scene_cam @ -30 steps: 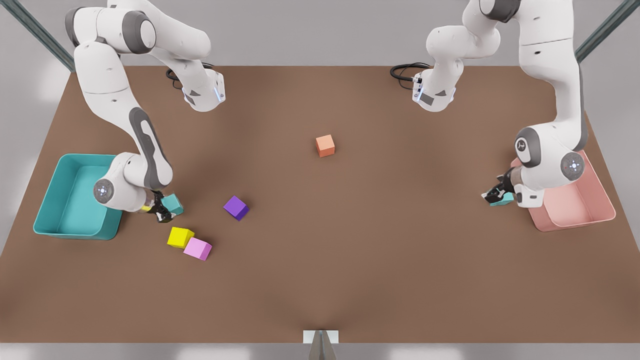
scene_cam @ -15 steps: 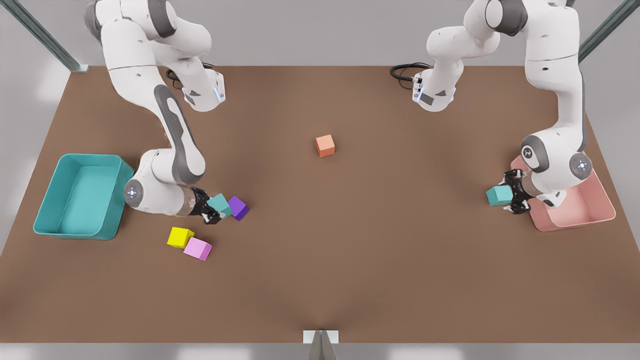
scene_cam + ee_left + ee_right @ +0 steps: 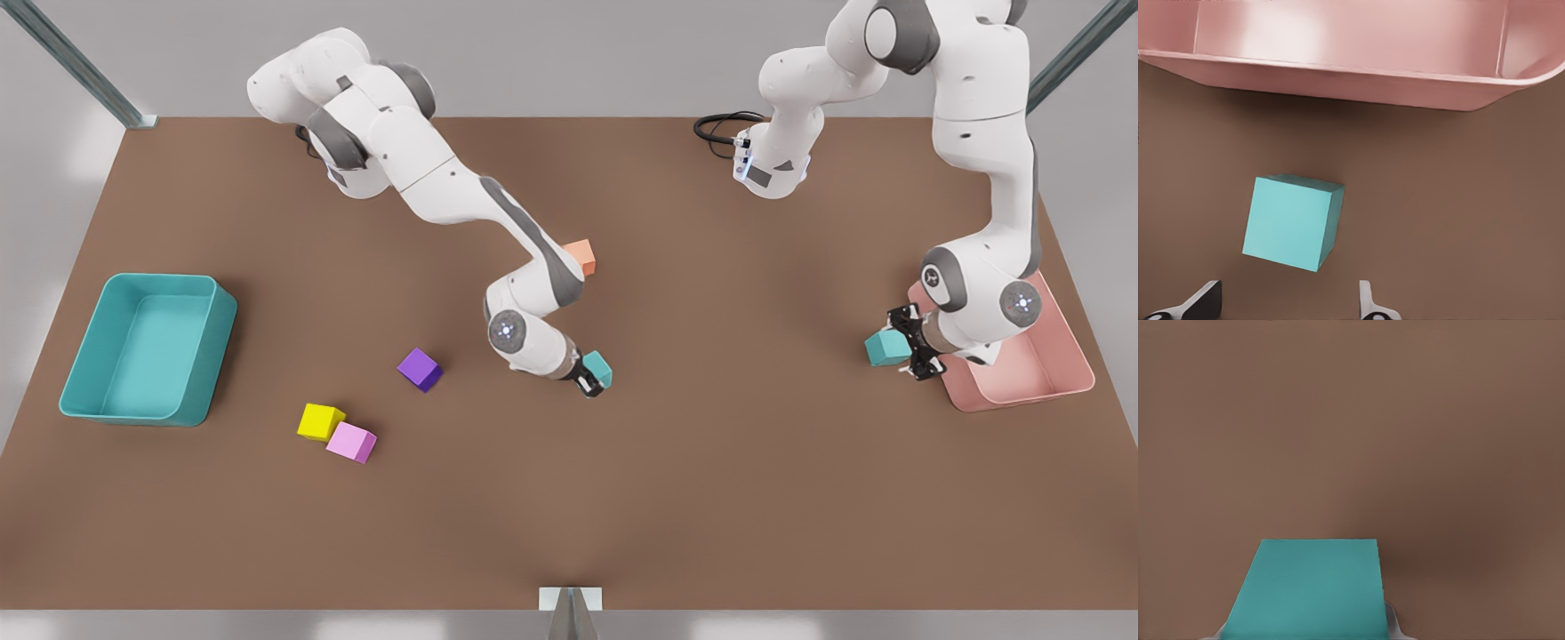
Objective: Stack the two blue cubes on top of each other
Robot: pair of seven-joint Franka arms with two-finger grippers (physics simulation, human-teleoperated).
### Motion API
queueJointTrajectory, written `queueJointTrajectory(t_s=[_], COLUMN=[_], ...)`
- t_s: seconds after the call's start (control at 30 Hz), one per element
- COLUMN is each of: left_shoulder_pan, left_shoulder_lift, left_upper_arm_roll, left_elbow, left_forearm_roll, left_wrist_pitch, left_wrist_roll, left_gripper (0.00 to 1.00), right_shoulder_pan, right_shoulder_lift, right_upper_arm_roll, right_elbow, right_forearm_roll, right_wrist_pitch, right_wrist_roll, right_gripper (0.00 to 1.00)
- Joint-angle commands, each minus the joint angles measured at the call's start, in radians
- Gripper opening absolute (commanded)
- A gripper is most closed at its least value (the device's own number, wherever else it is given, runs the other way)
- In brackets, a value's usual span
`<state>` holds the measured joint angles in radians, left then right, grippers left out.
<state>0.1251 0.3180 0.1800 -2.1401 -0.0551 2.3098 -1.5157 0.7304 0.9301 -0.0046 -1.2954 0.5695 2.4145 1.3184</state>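
The brown table carries a teal bin at the front view's left and a pink bin at its right. Just beside the pink bin, the left gripper has its fingers spread apart above one blue cube, which lies free on the table. Well away from the pink bin, near mid-table well to the right of the purple cube, the right gripper pinches the second blue cube.

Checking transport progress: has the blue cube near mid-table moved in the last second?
Yes. The right hand carried that blue cube toward the front view's right, past the purple cube.
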Motion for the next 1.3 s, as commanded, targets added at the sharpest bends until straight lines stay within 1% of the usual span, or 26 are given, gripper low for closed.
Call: queueJointTrajectory(t_s=[0.0, 0.03, 0.07, 0.1, 0.23, 0.4, 0.5, 0.57, 0.6, 0.63, 0.67, 0.7, 0.73, 0.77, 0.8, 0.83, 0.87, 0.9, 0.93, 0.97, 1.0, 1.03, 1.13, 1.17, 1.2, 1.27], left_shoulder_pan=[0.008, 0.008, 0.01, 0.01, 0.01, 0.013, 0.018, 0.018, 0.018, 0.018, 0.018, 0.018, 0.019, 0.019, 0.021, 0.021, 0.024, 0.028, 0.033, 0.033, 0.034, 0.041, 0.042, 0.045, 0.048, 0.05], left_shoulder_lift=[0.007, 0.007, 0.007, 0.009, 0.019, 0.021, 0.023, 0.029, 0.029, 0.033, 0.036, 0.036, 0.042, 0.043, 0.043, 0.044, 0.056, 0.064, 0.065, 0.072, 0.073, 0.078, 0.09, 0.095, 0.095, 0.098], left_upper_arm_roll=[-0.001, -0.001, -0.001, -0.001, -0.001, -0.001, -0.001, -0.002, -0.005, -0.005, -0.007, -0.007, -0.007, -0.007, -0.007, -0.007, -0.007, -0.007, -0.007, -0.007, -0.007, -0.007, -0.007, -0.007, -0.007, -0.007], left_elbow=[0.0, 0.0, 0.0, 0.0, 0.0, 0.005, 0.005, 0.005, 0.003, 0.002, 0.002, 0.002, 0.002, 0.002, 0.003, 0.003, 0.003, 0.003, 0.003, 0.003, 0.003, 0.003, 0.003, 0.003, 0.003, 0.002], left_forearm_roll=[0.005, 0.005, 0.005, 0.003, 0.003, 0.0, -0.003, -0.012, -0.014, -0.014, -0.014, -0.012, -0.012, -0.012, -0.012, -0.012, -0.012, -0.012, -0.012, -0.012, -0.012, -0.012, -0.012, -0.012, -0.012, -0.014], left_wrist_pitch=[-0.006, -0.004, -0.004, -0.003, -0.004, 0.025, 0.029, 0.046, 0.046, 0.043, 0.036, 0.016, 0.01, 0.01, 0.01, 0.011, 0.016, 0.017, 0.019, 0.02, 0.02, 0.02, 0.02, 0.02, 0.02, 0.019], left_wrist_roll=[-0.023, 0.017, 0.064, 0.159, 0.302, 0.313, 0.313, 0.313, 0.313, 0.311, 0.31, 0.307, 0.304, 0.304, 0.305, 0.305, 0.307, 0.308, 0.308, 0.308, 0.308, 0.31, 0.31, 0.31, 0.308, 0.308], left_gripper=[1.0, 1.0, 1.0, 1.0, 1.0, 1.0, 1.0, 1.0, 1.0, 1.0, 1.0, 1.0, 1.0, 1.0, 1.0, 1.0, 1.0, 1.0, 1.0, 1.0, 1.0, 1.0, 1.0, 1.0, 1.0, 1.0], right_shoulder_pan=[0.001, 0.001, 0.001, 0.001, -0.003, -0.011, -0.019, -0.022, -0.022, -0.046, -0.075, -0.21, -0.301, -0.325, -0.327, -0.367, -0.382, -0.416, -0.459, -0.453, -0.448, -0.45, -0.462, -0.505, -0.506, -0.508], right_shoulder_lift=[0.016, 0.016, 0.016, 0.016, 0.007, -0.01, -0.109, -0.2, -0.246, -0.29, -0.323, -0.324, -0.324, -0.338, -0.401, -0.519, -0.677, -0.806, -0.873, -0.849, -0.797, -0.786, -0.789, -0.794, -0.794, -0.795], right_upper_arm_roll=[0.0, 0.0, 0.0, 0.0, 0.002, 0.0, -0.018, -0.067, -0.12, -0.132, -0.138, -0.156, -0.155, -0.193, -0.199, -0.184, -0.181, -0.17, -0.12, -0.124, -0.124, -0.126, -0.133, -0.133, -0.133, -0.132], right_elbow=[0.011, 0.011, 0.011, 0.013, 0.013, -0.016, -0.09, -0.111, -0.108, -0.084, -0.081, -0.044, 0.008, 0.076, 0.1, 0.056, -0.028, -0.11, -0.159, -0.144, -0.122, -0.122, -0.122, -0.107, -0.075, -0.064], right_forearm_roll=[-0.007, -0.007, -0.007, -0.007, -0.005, -0.005, -0.003, -0.003, -0.019, -0.195, -0.362, -0.382, -0.388, -0.448, -0.536, -0.566, -0.569, -0.57, -0.582, -0.643, -0.642, -0.642, -0.643, -0.635, -0.634, -0.629], right_wrist_pitch=[0.064, 0.068, 0.068, 0.068, 0.055, 0.038, -0.051, -0.234, -0.391, -0.541, -0.679, -0.771, -0.848, -0.959, -1.014, -1.022, -1.02, -1.005, -0.943, -0.93, -0.931, -0.934, -0.943, -0.949, -0.962, -0.979], right_wrist_roll=[0.441, 0.44, 0.44, 0.44, 0.44, 0.44, 0.441, 0.441, 0.427, 0.32, 0.032, -0.348, -0.603, -0.829, -0.922, -0.943, -0.959, -1.042, -1.103, -1.234, -1.262, -1.266, -1.257, -1.278, -1.274, -1.274], right_gripper=[0.74, 0.8, 0.99, 1.0, 1.0, 1.0, 1.0, 1.0, 1.0, 1.0, 1.0, 1.0, 1.0, 1.0, 1.0, 1.0, 1.0, 1.0, 1.0, 1.0, 1.0, 1.0, 1.0, 1.0, 1.0, 1.0])
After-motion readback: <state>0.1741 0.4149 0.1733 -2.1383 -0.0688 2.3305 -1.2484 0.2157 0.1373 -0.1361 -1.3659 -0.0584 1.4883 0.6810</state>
